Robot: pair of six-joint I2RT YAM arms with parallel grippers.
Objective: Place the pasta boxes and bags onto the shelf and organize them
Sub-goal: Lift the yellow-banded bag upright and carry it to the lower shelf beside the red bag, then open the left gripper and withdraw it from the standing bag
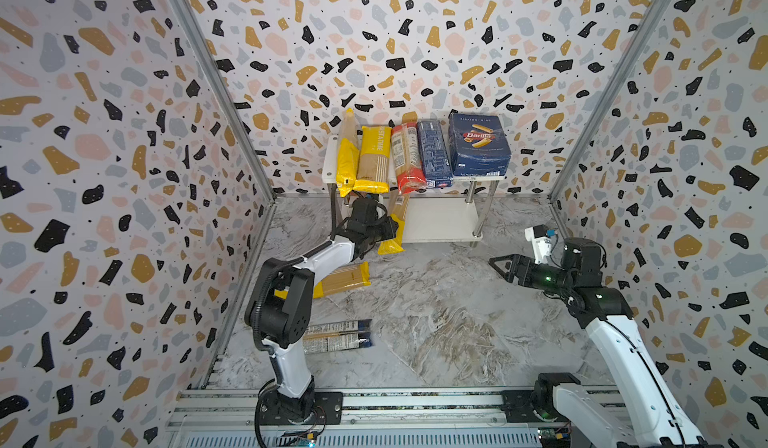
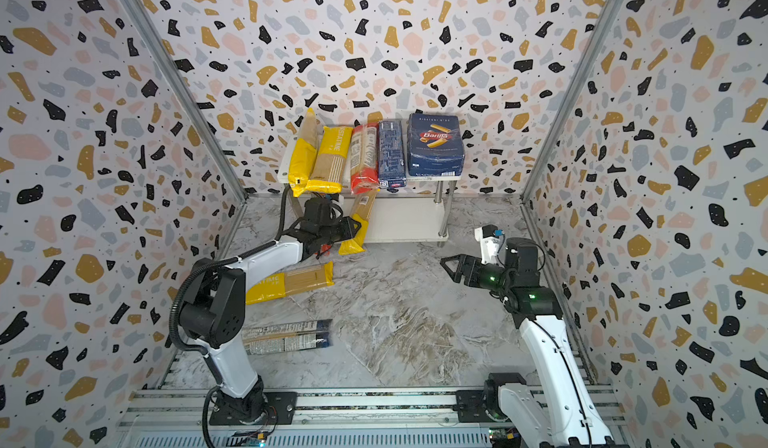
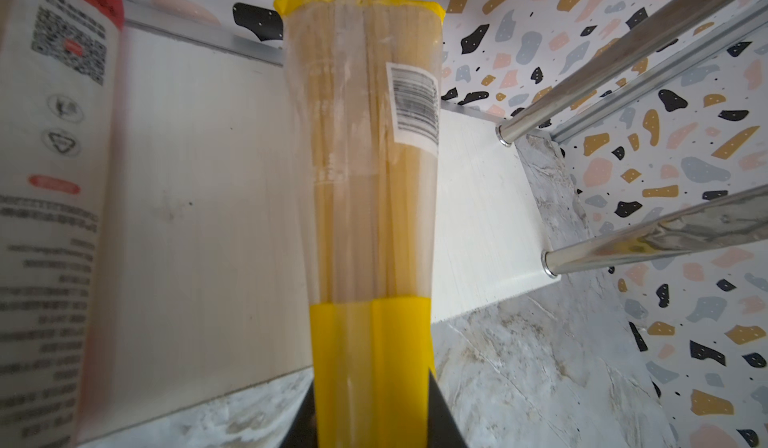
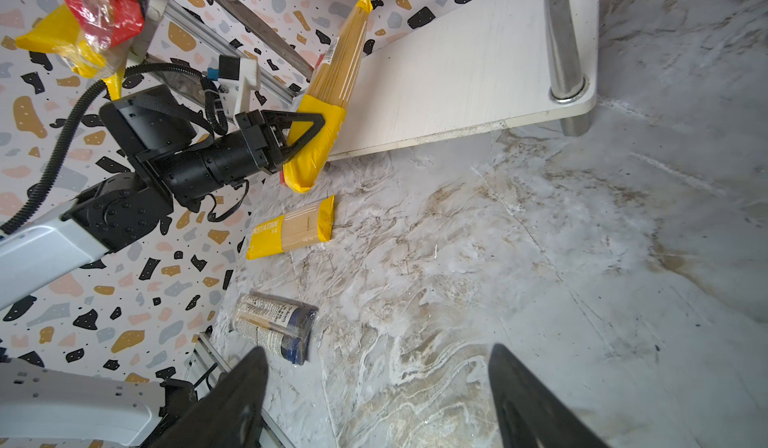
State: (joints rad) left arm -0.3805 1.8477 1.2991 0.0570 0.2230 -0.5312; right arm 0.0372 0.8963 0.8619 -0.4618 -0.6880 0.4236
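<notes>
Left gripper (image 4: 320, 128) gripping yellow bag (image 4: 341, 65), long axis pointing into shelf (image 4: 457, 72)

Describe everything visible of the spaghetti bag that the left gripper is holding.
The spaghetti bag is a long slim pack: clear plastic middle showing pale dry strands, yellow ends, a white barcode label. The left gripper is shut on its near yellow end. It slants over the shelf's lower board; whether it rests there is unclear.

barilla on box (image 1: 478, 144), pastatime on bag (image 4: 291, 227)
</notes>
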